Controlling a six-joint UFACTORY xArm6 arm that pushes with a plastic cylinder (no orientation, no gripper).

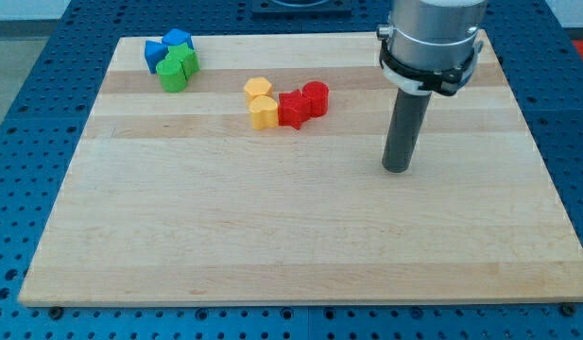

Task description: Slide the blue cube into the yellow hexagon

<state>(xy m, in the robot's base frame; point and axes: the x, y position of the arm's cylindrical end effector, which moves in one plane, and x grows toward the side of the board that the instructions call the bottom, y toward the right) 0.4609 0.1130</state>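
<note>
On the wooden counter [300, 236] the blocks lie in two clusters toward the far edge, at the view's top. Near the counter's top-left corner sit a blue cube [179, 40] and a second blue block [156, 53], whose shape I cannot make out clearly, touching each other; pressed against them on the side toward the view's bottom are two green blocks, one green block [188, 60] of irregular shape and one green cylinder-like block [173, 76]. Farther along, roughly midway between the left and right edges and still in the counter's top part, lies the yellow hexagon [258, 89], with a second yellow block [265, 112] touching it just below. Against that yellow block stands a red star-like block [292, 109], and a red cylinder [315, 96] touches it on the right. The blue cube is well apart from the yellow hexagon. My tip [397, 168] rests on the counter in its right half, well to the right of the red blocks and far from the blue cube. The arm carries no claw, only the straight dark rod [404, 127], so there is nothing spread or pinched.
</note>
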